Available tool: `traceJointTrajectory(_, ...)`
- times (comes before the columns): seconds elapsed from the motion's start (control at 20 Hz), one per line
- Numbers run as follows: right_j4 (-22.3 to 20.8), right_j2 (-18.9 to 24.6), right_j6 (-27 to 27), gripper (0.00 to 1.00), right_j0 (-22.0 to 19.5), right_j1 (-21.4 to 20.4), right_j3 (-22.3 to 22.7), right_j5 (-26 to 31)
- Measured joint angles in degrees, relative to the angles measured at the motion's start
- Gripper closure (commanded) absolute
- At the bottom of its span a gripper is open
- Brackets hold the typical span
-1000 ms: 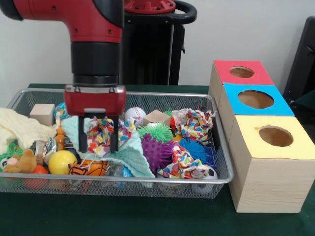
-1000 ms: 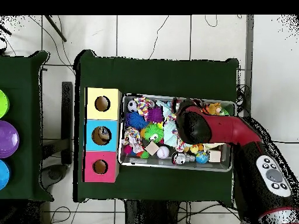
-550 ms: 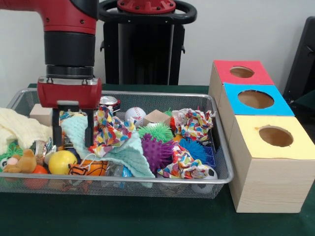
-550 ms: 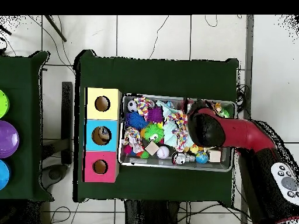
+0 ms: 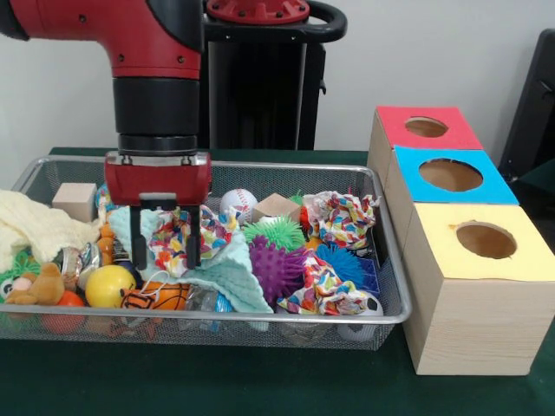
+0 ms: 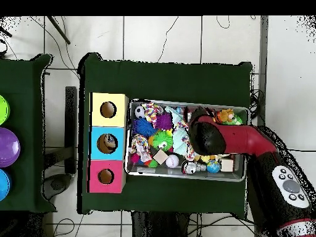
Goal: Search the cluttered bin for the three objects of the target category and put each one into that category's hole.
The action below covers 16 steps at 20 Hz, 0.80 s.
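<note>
Patterned cloth [image 5: 171,238] between spread tool [image 5: 165,247] fingers, front view only; overhead, arm-hidden.

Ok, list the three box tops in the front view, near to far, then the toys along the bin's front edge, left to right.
Yellow top → blue top → red top. Bin front: teddy, yellow ball, basketball, purple spiky ball.

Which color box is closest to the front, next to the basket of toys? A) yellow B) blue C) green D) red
A, the yellow-topped box sits nearest in the front view, with the blue-topped box behind it and the red-topped box farthest back; none of the boxes is green.
</note>
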Motion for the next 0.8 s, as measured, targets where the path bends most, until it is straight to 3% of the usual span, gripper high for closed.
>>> traceJointTrajectory(0.35,-1.54,0.01,0.00,0.00,0.55,1.59,0.12,-0.38)
traceJointTrajectory(0.8,-3.44,1.22,0.00,0.00,-2.15,7.69,-0.58,-1.59)
